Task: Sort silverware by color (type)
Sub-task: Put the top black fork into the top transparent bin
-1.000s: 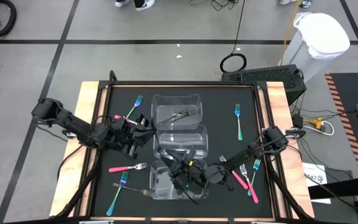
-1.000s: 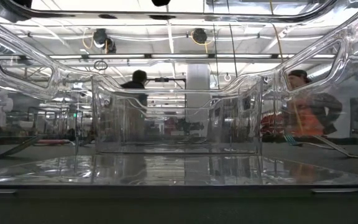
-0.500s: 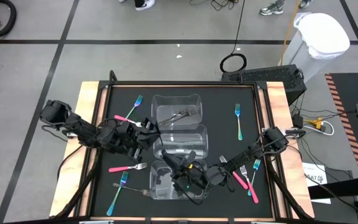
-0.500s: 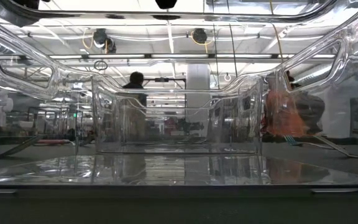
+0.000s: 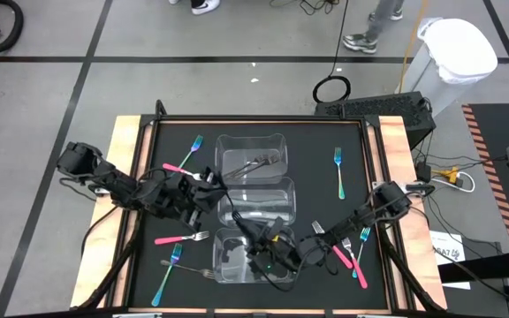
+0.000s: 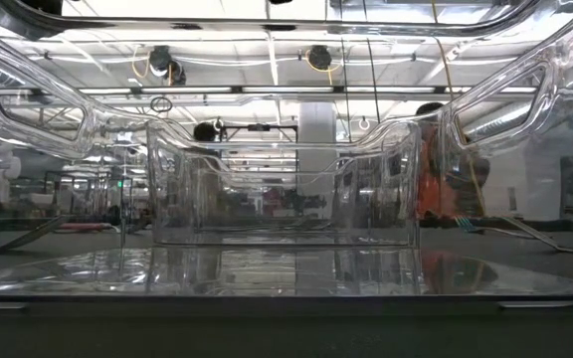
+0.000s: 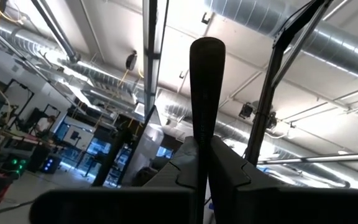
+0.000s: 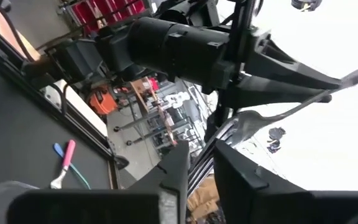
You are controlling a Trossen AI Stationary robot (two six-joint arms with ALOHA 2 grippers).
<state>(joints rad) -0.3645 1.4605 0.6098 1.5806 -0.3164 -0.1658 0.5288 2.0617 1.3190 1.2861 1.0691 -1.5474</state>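
Note:
A dark grey fork [image 8: 291, 107] hangs in the air between my two grippers, above the left side of the clear containers. My left gripper [image 5: 212, 185] is shut on it, and its handle end [image 7: 206, 74] sticks out past the fingers. My right gripper [image 5: 253, 231] comes from the right over the near container [image 5: 228, 265] and is shut on the fork's tine end. Other silverware lies flat on the black mat: a pink fork [image 5: 181, 238], teal forks [image 5: 168, 272] [image 5: 338, 172], and pink ones [image 5: 350, 256]. Dark forks [image 5: 256, 162] lie in the far container [image 5: 277, 141]. My left gripper pinches the dark fork's handle [image 7: 202, 146] between its two fingers, which lie along it. The handle end stands out beyond the fingertips and slants upward. The fork is clear of the table. My right gripper has the fork's tine end [image 8: 219, 146] between its two fingers [image 8: 178, 165]. It comes at it roughly level from the table's right side. How far back the tines reach does not show.
Three clear containers stand in a row down the mat's middle: far, middle [image 5: 281, 190] and near. In the low view their walls [image 6: 282, 189] fill the picture. A blue-and-pink pair of forks [image 5: 184, 159] lies far left. A person's legs [image 5: 374, 26] pass beyond the far edge.
My right gripper has shut around the tine end of the fork that my left gripper holds up, and its wrist has rolled a little. The left gripper has stayed shut on the fork. A person has walked along beyond the table's far edge.

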